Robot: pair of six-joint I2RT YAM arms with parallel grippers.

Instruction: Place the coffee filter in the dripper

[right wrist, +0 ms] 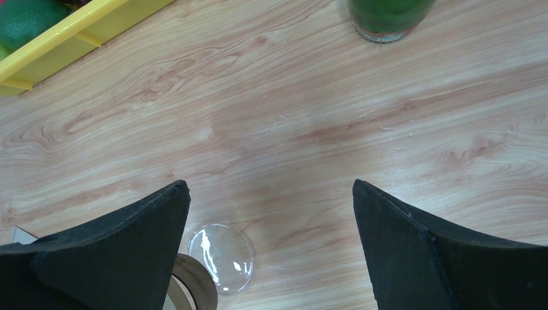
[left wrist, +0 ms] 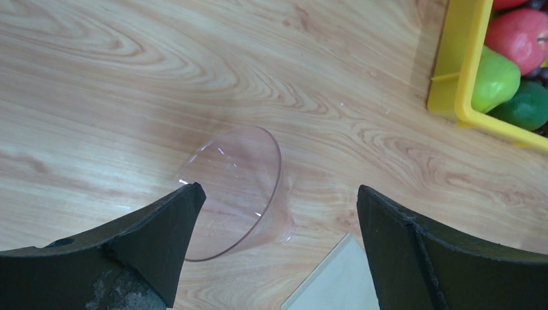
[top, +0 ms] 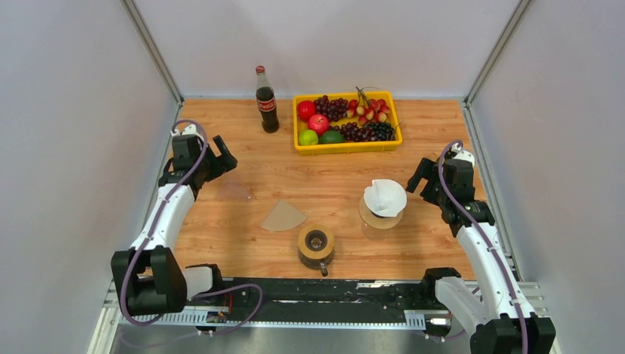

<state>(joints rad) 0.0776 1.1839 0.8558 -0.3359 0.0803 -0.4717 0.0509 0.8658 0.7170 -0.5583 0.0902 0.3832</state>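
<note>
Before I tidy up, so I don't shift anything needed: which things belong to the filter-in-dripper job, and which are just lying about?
Job: brown paper filter; wood-collared dripper; white filter, seated in a second dripper.
Lying about: cola bottle; yellow fruit tray; clear cone on its side.

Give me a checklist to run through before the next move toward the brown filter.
1. Brown filter lying flat on the table, nothing on it: ok.
2. Wood-collared dripper upright, mouth empty: ok.
3. Left jaws apart, empty: ok.
4. Right jaws apart, empty: ok.
5. Approach to the filter free: not ok, a clear vessel sits beside it, in front of the left jaws.
6. Filter edge lifted enough to pinch: cannot tell.
</note>
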